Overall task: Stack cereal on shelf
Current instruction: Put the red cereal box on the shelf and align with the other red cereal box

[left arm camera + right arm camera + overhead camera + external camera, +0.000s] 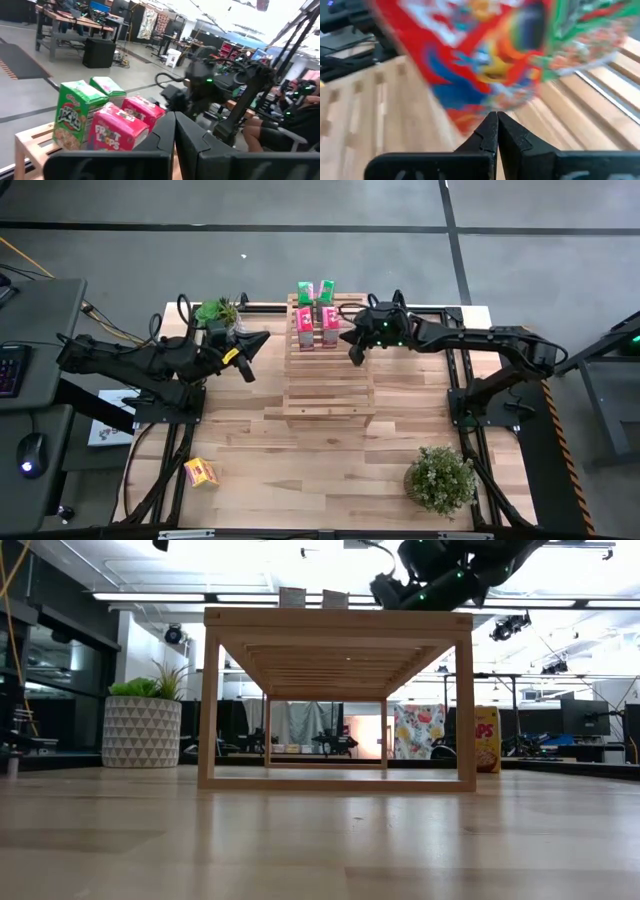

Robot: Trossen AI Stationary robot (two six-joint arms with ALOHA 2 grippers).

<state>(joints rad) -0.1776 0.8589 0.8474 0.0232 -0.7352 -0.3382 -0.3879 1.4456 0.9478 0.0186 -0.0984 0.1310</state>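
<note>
Dark arms flank the shelf, left jaws and right jaws closed, empty.

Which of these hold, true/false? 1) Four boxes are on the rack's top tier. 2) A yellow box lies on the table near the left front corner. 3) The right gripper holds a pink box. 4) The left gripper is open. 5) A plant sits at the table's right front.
1) True: two green boxes and two pink-red boxes stand on the top tier of the rack.
2) True: the yellow box lies there, off the rack.
3) False: the right gripper is shut and empty, beside the pink-red boxes.
4) False: the left gripper is shut, holding nothing.
5) True: the bushy plant sits there.
</note>
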